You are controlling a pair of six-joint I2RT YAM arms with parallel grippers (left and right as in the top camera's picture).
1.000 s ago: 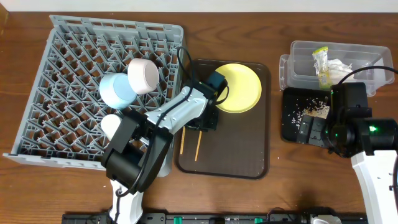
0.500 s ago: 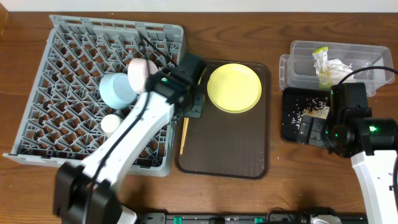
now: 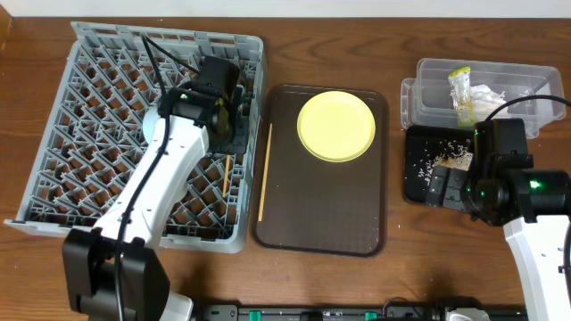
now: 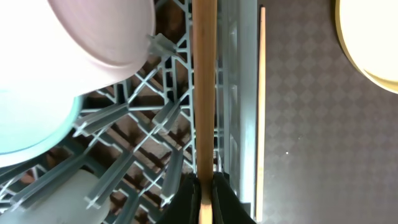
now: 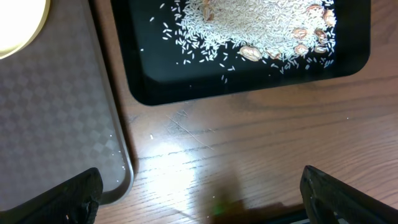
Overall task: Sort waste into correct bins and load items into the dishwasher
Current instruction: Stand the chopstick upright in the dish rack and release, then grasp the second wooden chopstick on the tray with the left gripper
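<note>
Left of the dark brown rectangular serving tray (image 3: pixel 321 207), the left gripper (image 4: pixel 204 198) is held over the large grey plastic dish rack (image 3: pixel 98 134), by the rack's side nearest that tray. It is clamped tight on one thin wooden chopstick (image 4: pixel 204 87), which projects straight from the fingertips above the pegs. The second wooden chopstick (image 3: pixel 265 174) is laid along the tray's left edge, clear of the gripper. Right of the tray, the right gripper (image 5: pixel 199 193) is spread wide with nothing held, beside the shallow black rectangular tray (image 5: pixel 161 81) of pale rice-like scraps (image 5: pixel 249 31).
</note>
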